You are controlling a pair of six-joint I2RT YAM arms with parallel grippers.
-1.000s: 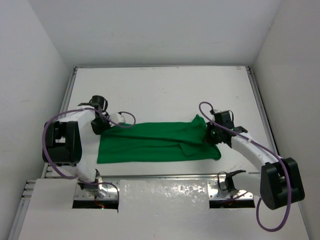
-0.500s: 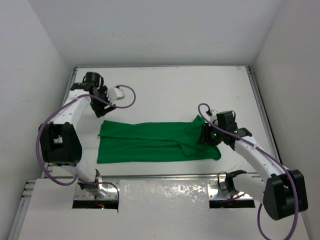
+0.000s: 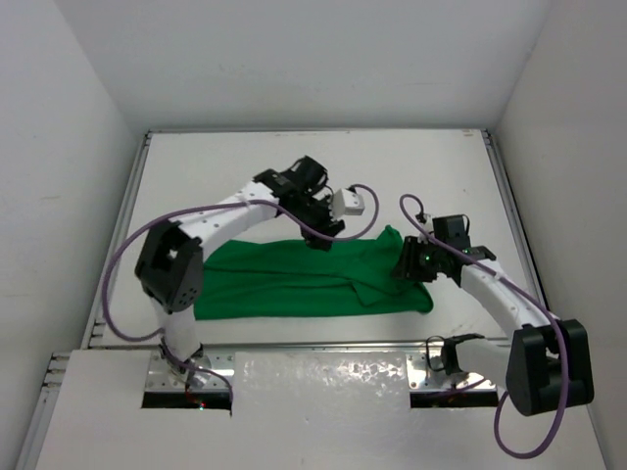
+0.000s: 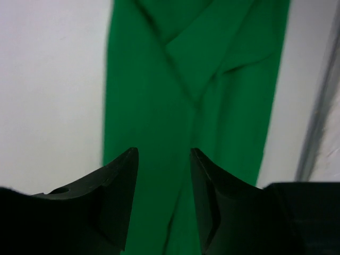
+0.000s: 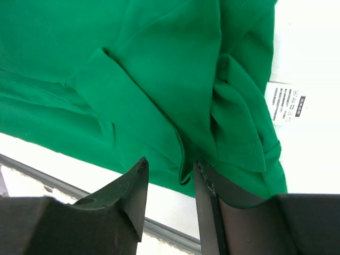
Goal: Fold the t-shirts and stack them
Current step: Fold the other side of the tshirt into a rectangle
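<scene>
The green t-shirt lies flat on the white table, folded into a long strip that runs left to right. My left arm reaches across to the middle, and its gripper hangs over the strip's far edge. In the left wrist view that gripper is open above the t-shirt, with nothing between its fingers. My right gripper is over the strip's bunched right end. In the right wrist view it stands open just above the t-shirt, with a loose fold edge showing in the gap.
A white care label sticks out from the shirt's right end. A metal rail runs along the table's near edge, close to the shirt's front edge. White walls close in the table on three sides.
Both grippers have opened and let go of the shirt. My left arm swung from the shirt's far left corner to over its middle. The right gripper has hardly moved.
</scene>
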